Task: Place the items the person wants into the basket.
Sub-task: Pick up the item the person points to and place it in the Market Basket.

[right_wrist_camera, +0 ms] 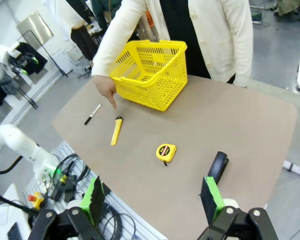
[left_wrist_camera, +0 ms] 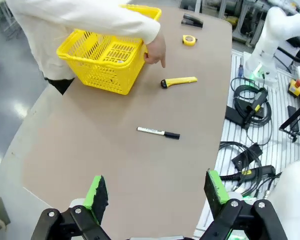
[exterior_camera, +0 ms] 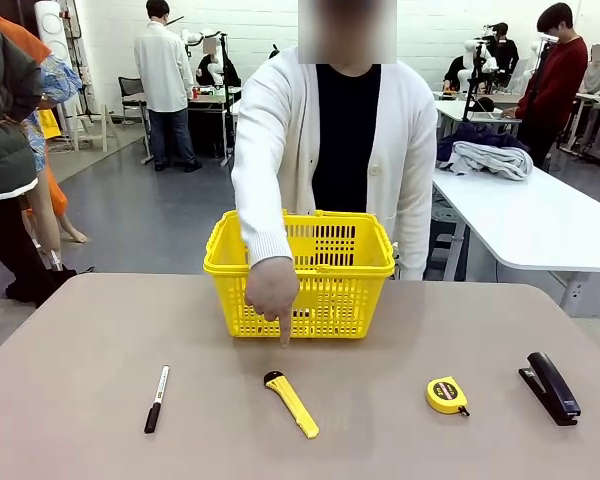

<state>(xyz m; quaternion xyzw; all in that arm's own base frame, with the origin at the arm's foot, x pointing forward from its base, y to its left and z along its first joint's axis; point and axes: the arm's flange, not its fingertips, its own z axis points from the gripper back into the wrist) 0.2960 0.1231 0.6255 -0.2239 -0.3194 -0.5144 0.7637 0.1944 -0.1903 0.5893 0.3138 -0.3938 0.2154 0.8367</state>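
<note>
**Pointing cue before the first pick.** The left jaws and the right jaws are both standing spread wide, gripping nothing, and hanging back on the near side of the beige worktop (exterior_camera: 80,340), well apart from every tool. Farther out, four tools are lying in one row, none touching another, which we judge is leaving room for single picks: a black marker with a white barrel (exterior_camera: 157,398), a long yellow utility knife with a black end (exterior_camera: 291,404), a small yellow tape measure (exterior_camera: 447,394) and a black stapler (exterior_camera: 550,388). Beyond the row, the person's hand (exterior_camera: 272,290) is aiming a forefinger down at the knife, so we are reading the knife as wanted. Behind the hand, the yellow plastic lattice basket (exterior_camera: 355,300) is sitting upright and holding nothing.
</note>
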